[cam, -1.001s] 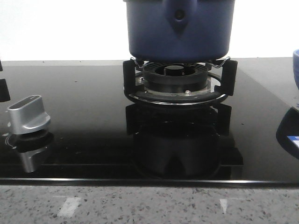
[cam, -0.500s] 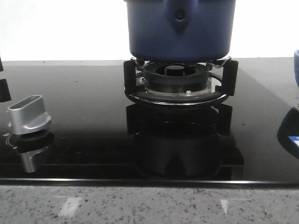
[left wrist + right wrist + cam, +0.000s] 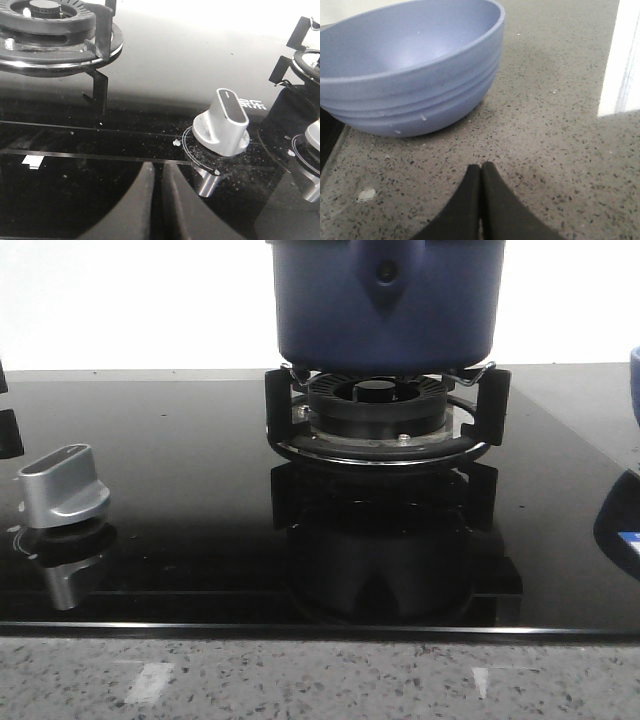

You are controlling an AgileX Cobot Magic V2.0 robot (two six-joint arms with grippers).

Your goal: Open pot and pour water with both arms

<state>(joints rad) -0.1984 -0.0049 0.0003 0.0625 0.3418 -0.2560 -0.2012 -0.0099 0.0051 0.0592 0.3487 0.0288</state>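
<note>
The dark navy pot stands on the gas burner grate at the back centre of the front view; its top is cut off by the frame. A drop-shaped handle bracket faces me. Neither arm shows in the front view. My left gripper is shut and empty, low over the black glass hob beside a silver knob. My right gripper is shut and empty over the speckled counter, just in front of a light blue bowl. The pot shows in neither wrist view.
A silver knob sits at the hob's left and the bowl's rim shows at the right edge. The left wrist view holds an empty burner, part of another grate and a second knob. A white upright stands beyond the bowl.
</note>
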